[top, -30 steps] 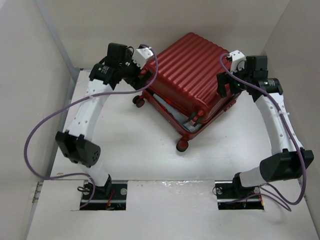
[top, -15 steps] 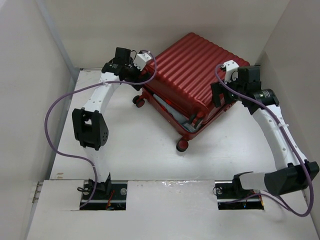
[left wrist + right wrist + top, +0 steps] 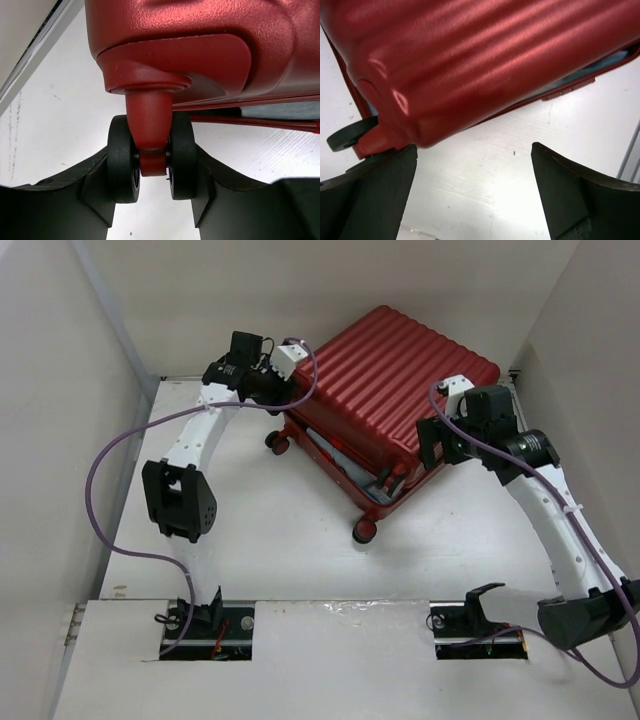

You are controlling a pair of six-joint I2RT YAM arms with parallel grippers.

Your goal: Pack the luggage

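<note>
The luggage [image 3: 390, 375] is a dark-red ribbed suitcase lying flat at the back of the table, its two shells slightly apart with blue-grey lining [image 3: 345, 468] showing in the gap. My left gripper [image 3: 283, 405] is at its left corner. In the left wrist view the fingers [image 3: 97, 192] press on both outer sides of a twin black wheel [image 3: 182, 155] under the shell [image 3: 200, 30], so the gripper [image 3: 151, 187] is shut on it. My right gripper [image 3: 438, 445] stands open beside the suitcase's right corner [image 3: 470, 65], nothing between its fingers [image 3: 560, 185], with a wheel [image 3: 350, 135] just to its left.
White table [image 3: 290, 540] is boxed in by pale walls on the left, back and right. Two more suitcase wheels [image 3: 365, 531] [image 3: 273, 441] stick out toward the front. Purple cables [image 3: 100, 470] loop off both arms.
My left arm moved down and its jaws closed from wide open onto the wheel. My right gripper slid a little forward and left along the suitcase's right side, staying open.
</note>
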